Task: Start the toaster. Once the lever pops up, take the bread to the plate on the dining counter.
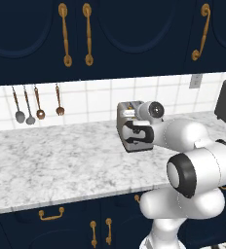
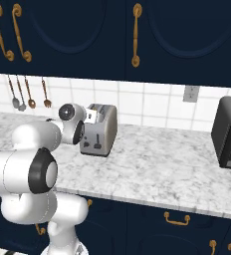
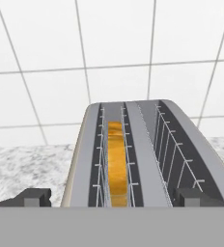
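1. I see the bread [image 3: 117, 164] standing on edge in 1 of the toaster's 2 slots, the one that falls left of centre in the hand view. It lies just ahead of and below the claw [image 3: 113, 197], and its thin golden edge runs straight away from the claw towards the tiled wall [image 3: 114, 48].

2. The toaster [image 3: 147, 154] lies directly under and in front of the claw, its long axis pointing away along the claw's own line of sight. The second slot, to the right of the bread, holds only its wire cage.

3. My claw stands wide: its 2 dark tips sit far apart at the bottom of the hand view, one off the toaster's left edge and one over its right slot, holding nothing and touching nothing that I can make out.

4. In the left base view the claw [image 1: 129, 113] hangs at the toaster's [image 1: 129, 127] near narrow end, above the dark controls on that face. The right base view puts the claw [image 2: 91, 117] at the same end of the toaster [image 2: 102, 127].

5. My judgement: the start lever sits on that near face, so it lies below and slightly back from the claw rather than ahead of it. I cannot pick the lever out clearly in these views.

6. The toaster stands on the marbled kitchen counter [image 1: 47, 165], and the larger dark appliance [image 2: 229, 132] stands well off to the claw's right.
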